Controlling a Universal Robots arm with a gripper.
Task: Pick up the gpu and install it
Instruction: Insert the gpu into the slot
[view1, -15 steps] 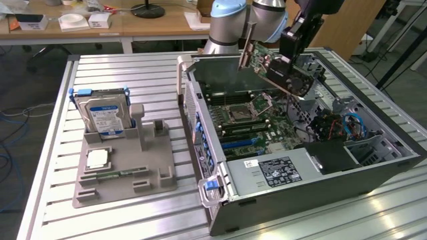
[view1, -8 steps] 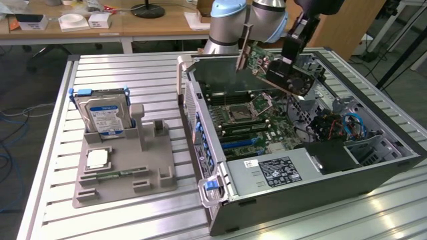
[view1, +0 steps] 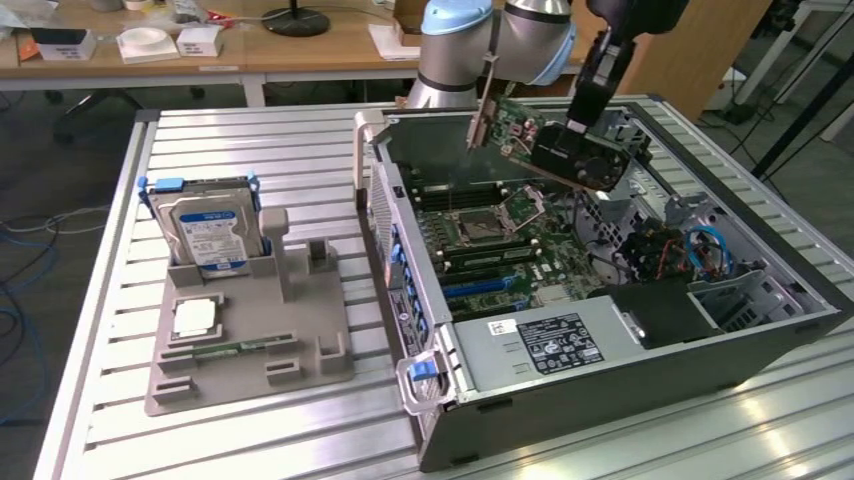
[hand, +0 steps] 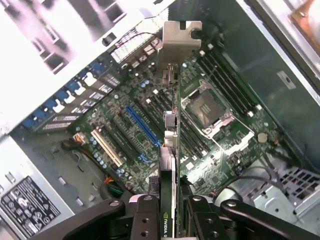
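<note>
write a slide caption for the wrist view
Gripper holding the graphics card edge-on over the motherboard inside the open computer case, metal bracket at its far end.

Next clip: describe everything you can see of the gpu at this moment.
The gpu is a thin card with a greenish board on one face, a black cover on the other, and a silvery metal bracket at one end. The gripper is shut on its edge. It hangs tilted in the air above the motherboard inside the open computer case, not yet seated in any slot.
</note>
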